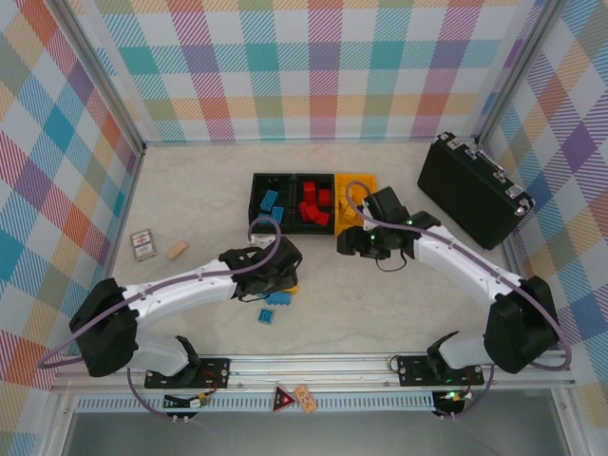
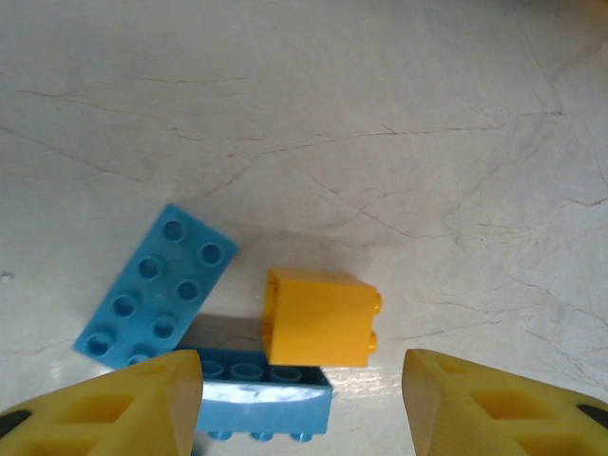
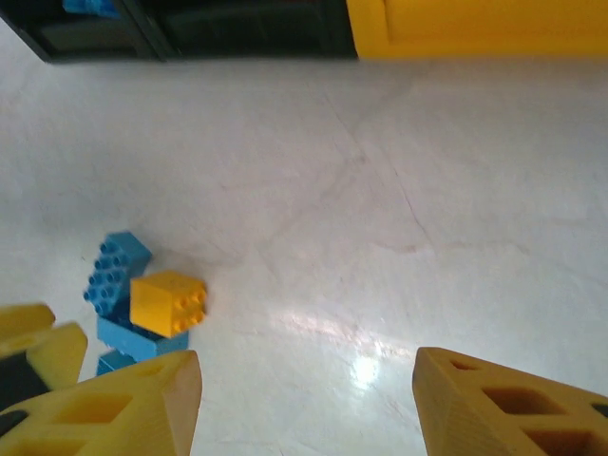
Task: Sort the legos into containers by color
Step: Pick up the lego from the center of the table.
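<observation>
Both tools open, nothing gripped; loose legos lie on the desk (image 2: 380, 114).
The left tool (image 2: 304, 404) is held spread over a yellow brick (image 2: 320, 318) lying on a blue brick (image 2: 266, 399), with a second blue brick (image 2: 152, 285) beside them. The right tool (image 3: 304, 399) is spread near the bins (image 1: 255, 195), where blue and red legos are sorted.
</observation>
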`<action>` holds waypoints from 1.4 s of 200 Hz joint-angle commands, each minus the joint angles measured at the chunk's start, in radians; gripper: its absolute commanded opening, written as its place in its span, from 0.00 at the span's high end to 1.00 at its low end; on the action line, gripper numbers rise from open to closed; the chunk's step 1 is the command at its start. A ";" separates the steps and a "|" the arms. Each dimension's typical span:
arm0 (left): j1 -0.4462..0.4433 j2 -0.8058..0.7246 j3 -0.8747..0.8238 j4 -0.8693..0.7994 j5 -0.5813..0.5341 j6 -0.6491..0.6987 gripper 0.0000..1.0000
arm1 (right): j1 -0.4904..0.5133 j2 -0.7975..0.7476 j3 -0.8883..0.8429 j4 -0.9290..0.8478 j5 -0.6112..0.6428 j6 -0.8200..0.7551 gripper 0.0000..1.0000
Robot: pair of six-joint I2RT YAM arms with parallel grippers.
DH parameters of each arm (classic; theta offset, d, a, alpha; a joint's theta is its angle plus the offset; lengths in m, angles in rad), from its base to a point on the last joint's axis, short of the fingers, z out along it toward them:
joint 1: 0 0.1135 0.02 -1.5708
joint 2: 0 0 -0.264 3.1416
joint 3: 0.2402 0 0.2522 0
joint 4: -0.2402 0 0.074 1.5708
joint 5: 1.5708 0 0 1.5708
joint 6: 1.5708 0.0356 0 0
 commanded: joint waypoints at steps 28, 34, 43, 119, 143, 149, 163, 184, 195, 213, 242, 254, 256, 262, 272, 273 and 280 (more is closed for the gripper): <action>-0.003 0.150 0.091 0.007 0.039 0.042 0.40 | 0.005 -0.117 -0.143 -0.002 -0.046 0.059 0.39; -0.003 0.169 0.100 0.003 0.035 0.043 0.40 | 0.005 -0.125 -0.156 0.001 -0.051 0.065 0.39; -0.004 0.197 0.115 -0.007 0.033 0.045 0.40 | 0.005 -0.132 -0.171 0.000 -0.053 0.071 0.39; -0.004 0.343 0.171 -0.004 0.044 0.050 0.50 | 0.005 -0.157 -0.202 -0.001 -0.052 0.077 0.39; -0.004 0.360 0.183 -0.007 0.044 0.058 0.62 | 0.005 -0.154 -0.203 0.002 -0.052 0.076 0.39; -0.004 0.362 0.187 -0.008 0.045 0.063 0.66 | 0.005 -0.152 -0.205 0.002 -0.052 0.076 0.39; -0.004 0.361 0.197 -0.010 0.047 0.069 0.71 | 0.005 -0.155 -0.208 0.000 -0.051 0.078 0.39; -0.003 0.356 0.219 -0.019 0.046 0.084 0.73 | 0.003 -0.169 -0.217 -0.001 -0.046 0.083 0.39; -0.003 0.355 0.238 -0.027 0.045 0.096 0.73 | 0.002 -0.176 -0.222 -0.001 -0.040 0.088 0.39; -0.003 0.358 0.278 -0.041 0.046 0.115 0.74 | -0.003 -0.195 -0.230 -0.006 -0.025 0.099 0.39; -0.003 0.378 0.360 -0.060 0.053 0.150 0.74 | -0.032 -0.242 -0.259 -0.006 -0.019 0.121 0.38; -0.002 0.391 0.402 -0.068 0.057 0.164 0.74 | -0.050 -0.261 -0.273 -0.007 -0.021 0.133 0.38; -0.001 0.396 0.409 -0.069 0.059 0.167 0.74 | -0.054 -0.264 -0.275 -0.007 -0.021 0.133 0.38; -0.001 0.404 0.431 -0.071 0.063 0.174 0.74 | -0.064 -0.272 -0.282 -0.009 -0.023 0.138 0.38; 0.002 0.425 0.471 -0.074 0.070 0.186 0.74 | -0.080 -0.290 -0.293 -0.009 -0.024 0.143 0.38; 0.002 0.427 0.475 -0.074 0.072 0.187 0.74 | -0.083 -0.292 -0.294 -0.009 -0.024 0.143 0.38; 0.003 0.442 0.506 -0.079 0.079 0.197 0.74 | -0.096 -0.302 -0.300 -0.011 -0.024 0.145 0.38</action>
